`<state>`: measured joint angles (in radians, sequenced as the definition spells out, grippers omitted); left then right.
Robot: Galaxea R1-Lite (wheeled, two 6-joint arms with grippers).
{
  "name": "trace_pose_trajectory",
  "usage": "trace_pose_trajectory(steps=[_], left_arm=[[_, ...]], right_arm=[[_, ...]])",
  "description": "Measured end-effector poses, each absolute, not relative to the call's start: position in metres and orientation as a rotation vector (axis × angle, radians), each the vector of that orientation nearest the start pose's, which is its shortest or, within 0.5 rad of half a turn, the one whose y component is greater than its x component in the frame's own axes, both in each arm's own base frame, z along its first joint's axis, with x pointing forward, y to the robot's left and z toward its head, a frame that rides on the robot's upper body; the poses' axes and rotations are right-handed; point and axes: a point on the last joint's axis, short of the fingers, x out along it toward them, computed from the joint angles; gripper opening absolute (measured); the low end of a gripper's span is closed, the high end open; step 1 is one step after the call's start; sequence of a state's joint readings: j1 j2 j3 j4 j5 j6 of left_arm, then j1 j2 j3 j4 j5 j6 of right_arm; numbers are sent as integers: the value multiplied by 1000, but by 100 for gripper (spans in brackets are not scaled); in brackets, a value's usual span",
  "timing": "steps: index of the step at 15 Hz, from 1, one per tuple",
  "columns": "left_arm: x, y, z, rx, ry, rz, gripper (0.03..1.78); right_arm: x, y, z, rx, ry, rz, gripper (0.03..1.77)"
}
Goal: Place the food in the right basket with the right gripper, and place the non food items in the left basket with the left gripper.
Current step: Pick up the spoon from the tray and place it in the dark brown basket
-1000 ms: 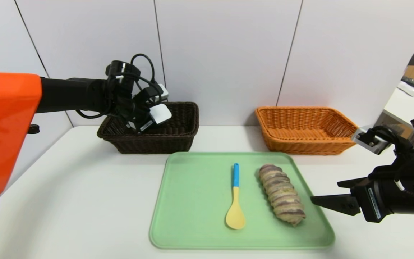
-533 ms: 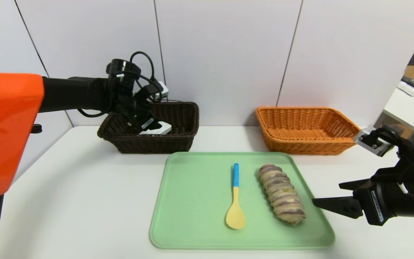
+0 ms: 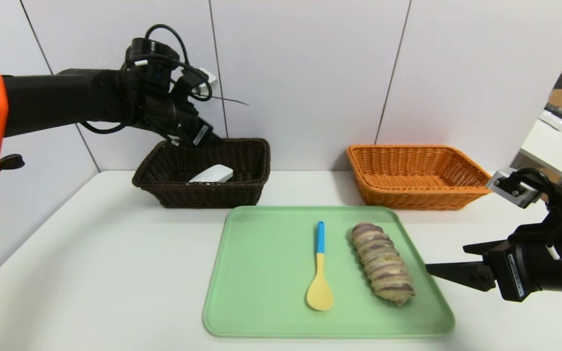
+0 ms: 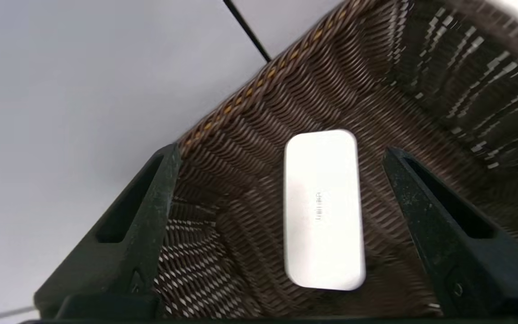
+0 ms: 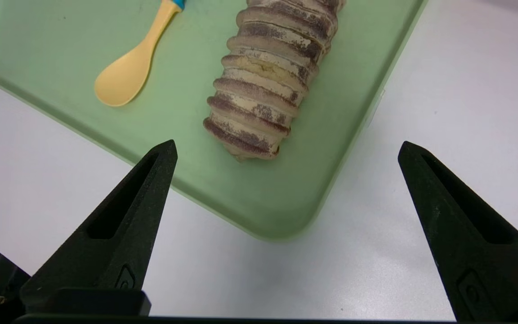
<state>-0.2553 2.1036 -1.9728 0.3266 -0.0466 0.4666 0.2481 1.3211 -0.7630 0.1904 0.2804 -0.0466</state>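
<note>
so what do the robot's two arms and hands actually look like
Both arms are black; the left has an orange shell near the body. The left hand has looped black cables and a white-labelled block at its wrist. The right hand has two long, pointed, matte black fingers, a small silver-grey block above the wrist and a white-printed label.

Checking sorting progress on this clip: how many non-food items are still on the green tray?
1. Only the yellow spoon lies on the green tray, beside the bread loaf. The white case already rests inside the dark brown basket.
</note>
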Motion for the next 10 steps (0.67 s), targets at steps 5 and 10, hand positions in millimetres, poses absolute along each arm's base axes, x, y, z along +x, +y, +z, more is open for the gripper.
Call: trace_pose_trajectory(steps=[5,10], left_arm=[[356,-165,282,240,543,-354,165],[300,-216,285,99,647,-261,167]], right_arm=[[177,51,194,-30,739,522,170],[172,50,193,-30,733,521,170]])
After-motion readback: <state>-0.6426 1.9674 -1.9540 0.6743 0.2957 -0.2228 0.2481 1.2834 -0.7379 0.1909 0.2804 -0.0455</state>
